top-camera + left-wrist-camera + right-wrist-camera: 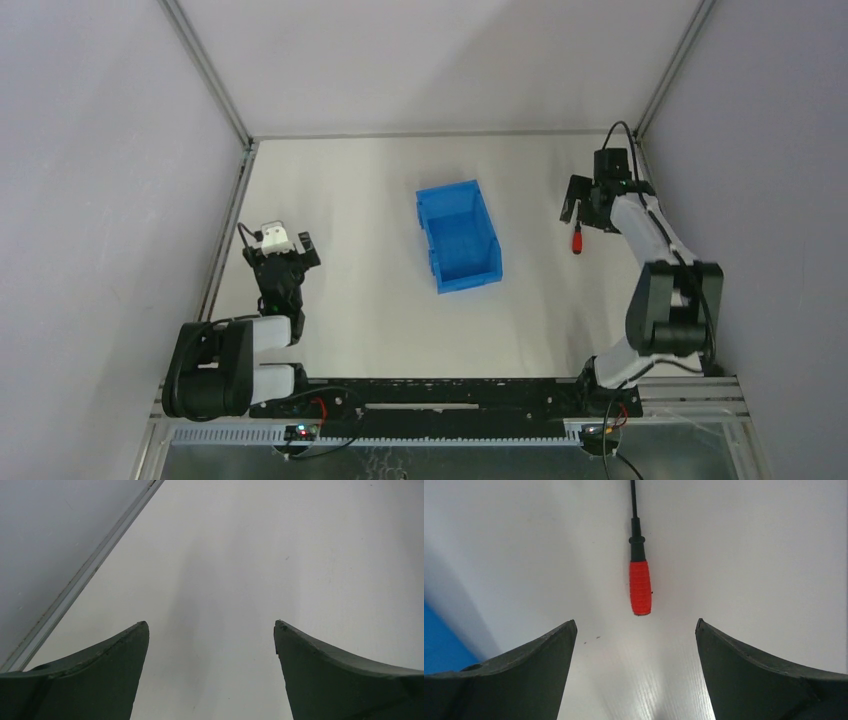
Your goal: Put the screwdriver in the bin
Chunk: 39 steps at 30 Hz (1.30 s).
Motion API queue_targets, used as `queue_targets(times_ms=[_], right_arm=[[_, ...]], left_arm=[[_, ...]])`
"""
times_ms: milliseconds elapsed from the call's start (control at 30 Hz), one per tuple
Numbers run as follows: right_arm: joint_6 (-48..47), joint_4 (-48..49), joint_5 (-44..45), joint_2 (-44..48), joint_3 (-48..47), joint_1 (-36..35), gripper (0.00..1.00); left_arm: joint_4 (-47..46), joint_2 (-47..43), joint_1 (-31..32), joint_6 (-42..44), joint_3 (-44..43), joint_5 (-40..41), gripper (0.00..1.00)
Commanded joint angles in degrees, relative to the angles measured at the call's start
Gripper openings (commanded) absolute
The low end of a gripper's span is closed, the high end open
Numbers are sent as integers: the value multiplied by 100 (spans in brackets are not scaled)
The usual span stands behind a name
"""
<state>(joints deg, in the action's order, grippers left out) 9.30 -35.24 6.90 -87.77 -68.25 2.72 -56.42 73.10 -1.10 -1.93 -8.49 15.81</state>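
Hovers with the right gripper (634, 625) spread wide over the screwdriver (640, 587), flat on the table (350, 200) well right of the bin (468, 277), handle lined up with the gap, apparently for pinching (left gripper (211, 625) likewise wide, empty).

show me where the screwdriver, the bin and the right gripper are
screwdriver (640, 587), right wrist view, middle of the red handle
bin (447, 190), top external view, rim of its far wall
right gripper (634, 622), right wrist view, midway between its open fingertips
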Motion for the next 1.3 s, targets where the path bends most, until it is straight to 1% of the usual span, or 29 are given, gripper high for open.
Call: queue_targets(times_ms=[0, 300, 400, 500, 600, 667, 733, 833, 1067, 1167, 1267], right_arm=[[-364, -277, -66, -745, -309, 90, 96], [-497, 201, -379, -1931, -387, 245, 86], [-492, 276, -430, -2142, -391, 262, 77], [-464, 352, -400, -2236, -394, 271, 61], [-459, 394, -369, -2228, -400, 273, 34], [-464, 371, -359, -2141, -407, 273, 18], [-463, 327, -362, -1984, -427, 273, 12], [-463, 146, -387, -1657, -494, 273, 8], [-627, -638, -549, -615, -762, 236, 6], [-628, -1114, -513, -259, -999, 94, 6], [-533, -1512, -457, 104, -1296, -230, 7]], left_arm=[[-387, -96, -30, 106, -267, -95, 100], [-388, -86, -30, 106, -261, -94, 100], [-388, -92, -28, 106, -265, -96, 100], [-389, -94, -23, 106, -261, -91, 100], [-387, -88, -32, 106, -265, -95, 100], [-387, -95, -31, 107, -260, -96, 100], [-390, -94, -30, 107, -266, -95, 100], [-388, -93, -30, 106, -260, -92, 100], [-391, -95, -29, 106, -266, -95, 100], [-394, -95, -29, 106, -260, -92, 100], [-387, -94, -30, 106, -262, -96, 100]])
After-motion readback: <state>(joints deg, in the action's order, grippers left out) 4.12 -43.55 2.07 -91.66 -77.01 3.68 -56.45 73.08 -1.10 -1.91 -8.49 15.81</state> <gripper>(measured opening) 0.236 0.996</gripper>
